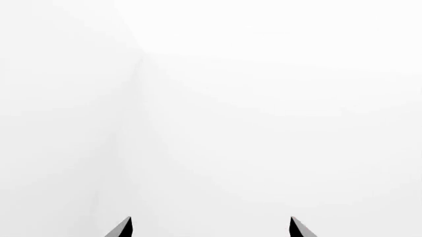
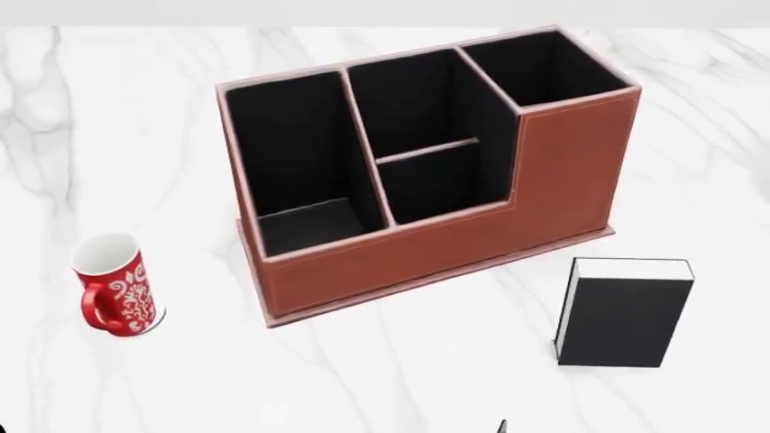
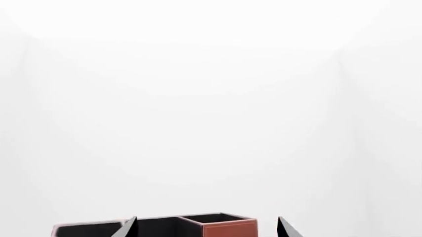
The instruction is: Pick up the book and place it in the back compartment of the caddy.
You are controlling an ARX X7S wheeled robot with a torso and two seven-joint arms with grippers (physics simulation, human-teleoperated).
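Left wrist view: the left gripper (image 1: 211,228) stood wide, tips apart on blank white, nothing between them.

Head view: nothing was done yet; the matte black book (image 2: 623,311) stood on the marble table (image 2: 398,361), beside the stitched-leather caddy (image 2: 481,216), well ahead of both claws.

Right wrist view: the right gripper (image 3: 207,227) gaped empty, the caddy beyond it.

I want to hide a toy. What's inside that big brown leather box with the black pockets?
Nothing shows inside the reddish-brown leather caddy: its four black-lined cells look empty. The floor of the tall-walled corner cell is hidden by its wall.
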